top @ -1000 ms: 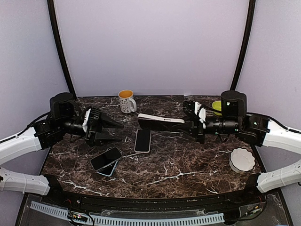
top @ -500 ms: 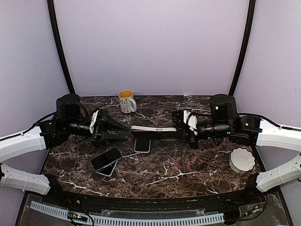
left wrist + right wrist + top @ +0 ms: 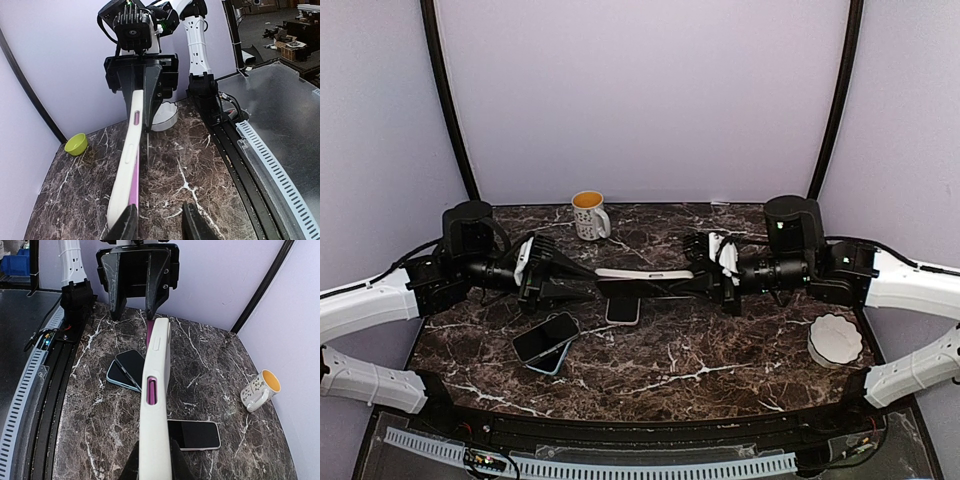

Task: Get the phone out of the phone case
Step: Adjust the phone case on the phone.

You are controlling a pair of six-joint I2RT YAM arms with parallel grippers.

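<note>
Arms closed in over the last second. Phone [image 3: 645, 273], still in case, now level in mid-air between them. Right gripper [image 3: 694, 279] clenched on one end. Left gripper [image 3: 586, 278] narrowed, fingers still parted around the other end, not clamped. Probably set for peeling.

Marble table [image 3: 720, 350]: stacked phones [image 3: 545, 341], loose phone [image 3: 623, 310], mug [image 3: 588, 214], dish [image 3: 835, 338]. Lilac backdrop.

Top view: high, looking down over whole table [image 3: 720, 385]. Wrist views: close, facing each other, sharing phone case [image 3: 131, 155].
</note>
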